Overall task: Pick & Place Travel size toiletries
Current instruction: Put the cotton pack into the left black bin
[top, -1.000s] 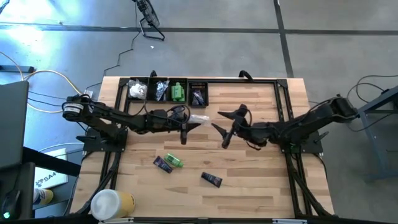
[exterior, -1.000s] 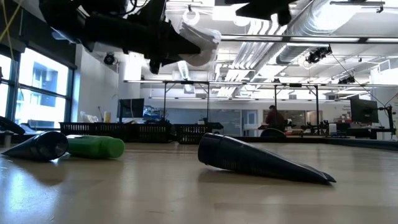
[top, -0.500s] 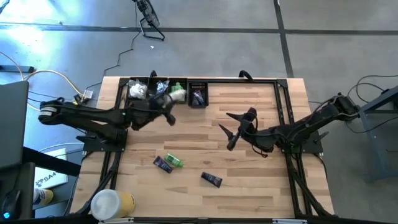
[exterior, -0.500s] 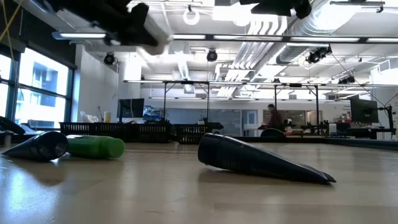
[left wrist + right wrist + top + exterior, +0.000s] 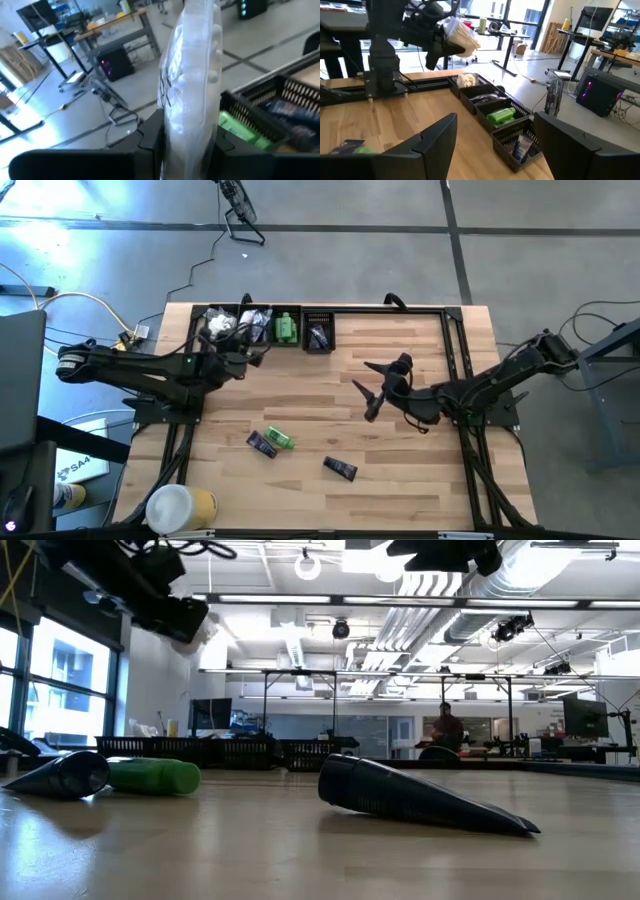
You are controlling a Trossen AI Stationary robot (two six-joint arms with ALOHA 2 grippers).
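My left gripper [image 5: 248, 348] is shut on a white plastic-wrapped packet [image 5: 192, 75] and hangs in the air just in front of the row of black baskets [image 5: 300, 313] at the table's far edge. The low view shows it high at the left [image 5: 185, 618]. The baskets hold white packets [image 5: 220, 325], a green bottle [image 5: 287, 328] and a dark sachet [image 5: 318, 336]. A dark sachet [image 5: 261, 443], a green bottle [image 5: 281, 441] and another dark sachet [image 5: 340, 468] lie on the table. My right gripper [image 5: 367, 388] hovers open over the table's middle. My left gripper pinches one end of the packet [image 5: 185, 135] between its two fingers [image 5: 150, 142]. The fingers lie nearly level and come from the table's left. The rest of the packet [image 5: 461, 36] sticks out past the fingertips, lifted clear of table and baskets.
A large white-and-yellow cylinder [image 5: 180, 506] lies at the near left corner. Dark frame rails [image 5: 455, 340] run along the table's sides. Bare wood [image 5: 330, 415] lies between the baskets and the loose items. A person [image 5: 447, 730] stands far off in the room.
My left gripper has carried the packet from above the table's middle toward the far left, up to the baskets. It has swung round, nearly level, from pointing right to pointing toward the far side and rolled, and it stays shut on the packet.
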